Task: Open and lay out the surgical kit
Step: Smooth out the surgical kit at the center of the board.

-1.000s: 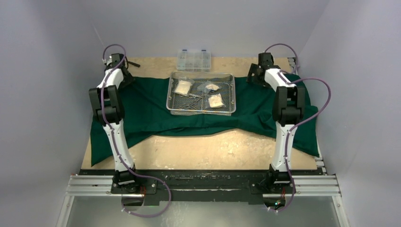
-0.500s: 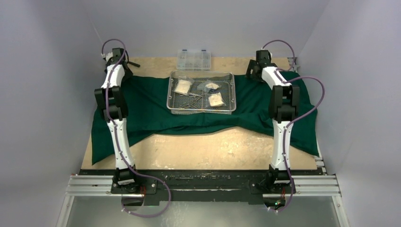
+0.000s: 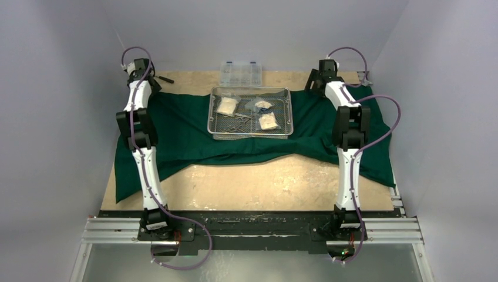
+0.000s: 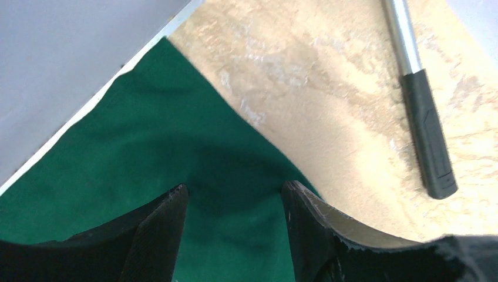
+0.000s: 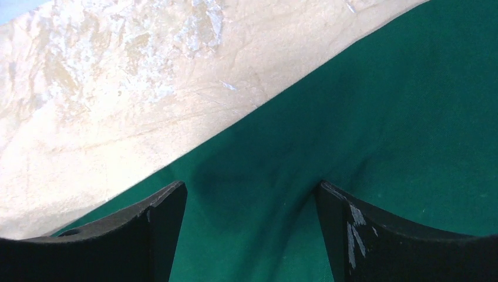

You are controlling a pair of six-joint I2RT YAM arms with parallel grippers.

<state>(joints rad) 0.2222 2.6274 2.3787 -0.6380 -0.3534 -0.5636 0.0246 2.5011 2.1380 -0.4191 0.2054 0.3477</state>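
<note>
The dark green cloth (image 3: 188, 132) lies spread flat on the table. On its back middle stands the steel wire-mesh tray (image 3: 214, 123). In the tray lie three gauze packets (image 3: 226, 106) and small steel instruments (image 3: 238, 121). My left gripper (image 3: 142, 75) is down at the cloth's back left corner. In the left wrist view this gripper (image 4: 234, 191) is open, with green cloth (image 4: 152, 153) between its fingertips. My right gripper (image 3: 320, 79) is at the cloth's back right edge. It is open too (image 5: 251, 188), its tips resting on the cloth (image 5: 382, 106), which creases a little between them.
A clear plastic compartment box (image 3: 240, 73) stands behind the tray against the back wall. A small hammer (image 4: 428, 141) lies on the bare tabletop just beyond the left gripper. Grey walls close in on both sides. The cloth hangs over the table's right edge (image 3: 384, 170).
Both arms have reached farther toward the back wall, and the cloth's back corners have moved back with them. Both pairs of jaws have narrowed a little.
</note>
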